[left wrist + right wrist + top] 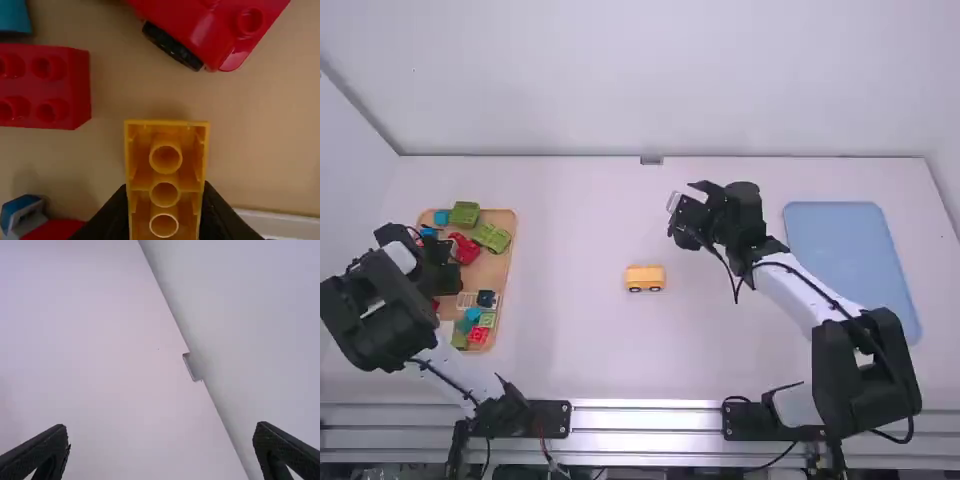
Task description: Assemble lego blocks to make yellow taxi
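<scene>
My left end effector (447,279) clamps a yellow block (165,170) while a yellow car (645,275) sits near my right end effector (678,215), its fingers apart.

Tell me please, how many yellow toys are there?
2: the yellow car on the table, and the yellow block held in the left claw. The left arm may hide more.

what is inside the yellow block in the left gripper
The yellow block, held in the left gripper, shows its hollow side: three round tubes in a row, with thin inner walls. Its opposite face is turned away, so any studs there are hidden.
</scene>
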Tool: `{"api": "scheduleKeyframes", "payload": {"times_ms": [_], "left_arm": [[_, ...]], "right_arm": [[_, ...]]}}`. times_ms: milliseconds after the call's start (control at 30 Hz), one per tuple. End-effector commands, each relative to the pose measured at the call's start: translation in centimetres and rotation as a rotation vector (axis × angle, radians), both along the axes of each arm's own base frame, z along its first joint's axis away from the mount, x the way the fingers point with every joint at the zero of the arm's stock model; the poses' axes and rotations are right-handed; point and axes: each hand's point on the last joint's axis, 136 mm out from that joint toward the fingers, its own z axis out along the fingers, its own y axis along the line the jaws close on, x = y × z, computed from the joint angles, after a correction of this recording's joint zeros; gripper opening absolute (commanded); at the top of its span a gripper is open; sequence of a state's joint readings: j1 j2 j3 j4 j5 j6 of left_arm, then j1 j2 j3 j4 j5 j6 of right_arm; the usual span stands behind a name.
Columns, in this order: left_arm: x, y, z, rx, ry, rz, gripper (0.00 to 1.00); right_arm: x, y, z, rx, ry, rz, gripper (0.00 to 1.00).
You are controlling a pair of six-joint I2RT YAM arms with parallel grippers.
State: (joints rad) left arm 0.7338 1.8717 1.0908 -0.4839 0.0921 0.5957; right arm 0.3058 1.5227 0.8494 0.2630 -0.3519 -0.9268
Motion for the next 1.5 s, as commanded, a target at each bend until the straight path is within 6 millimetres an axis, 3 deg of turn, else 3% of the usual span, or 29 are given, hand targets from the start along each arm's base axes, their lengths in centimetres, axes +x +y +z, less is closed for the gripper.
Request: {"api": "scheduleKeyframes", "payload": {"times_ms": [0,267,500,767,933,1167,1333,1467], "left_arm": [[-0.4,-0.4,-0.2,-0.006,0.016,-0.003,0.31],[-0.6,-0.7,-0.3,-0.015,0.026,-0.006,0.41],[-0.7,-0.8,-0.3,-0.02,0.03,-0.002,0.24],[0.0,-0.3,0.5,-0.021,0.01,0.045,0.2],[1.2,0.2,2.6,-0.041,-0.016,0.098,0.18],[2.5,-0.5,7.1,0.016,-0.1,0.106,0.02],[3.3,-3.8,11.6,0.051,-0.239,0.017,0.02],[4.8,-9.8,15.5,0.021,-0.455,-0.215,0.05]], "right_arm": [[-0.1,0.1,0.5,0.004,-0.011,0.001,0.98],[-0.1,0.1,0.5,0.004,-0.011,0.001,0.98],[-0.1,0.1,0.5,0.003,-0.007,0.001,0.98],[-0.5,0.3,0.3,0.023,0.019,0.013,0.98],[-1.3,1.2,0.4,0.044,0.03,0.074,0.98],[-1.6,2.5,2.1,0.131,0.01,0.135,0.98],[-1.3,2.7,2.9,0.203,0.035,0.103,0.98],[-2.3,3.7,3.7,0.284,0.078,0.163,0.98]]}}
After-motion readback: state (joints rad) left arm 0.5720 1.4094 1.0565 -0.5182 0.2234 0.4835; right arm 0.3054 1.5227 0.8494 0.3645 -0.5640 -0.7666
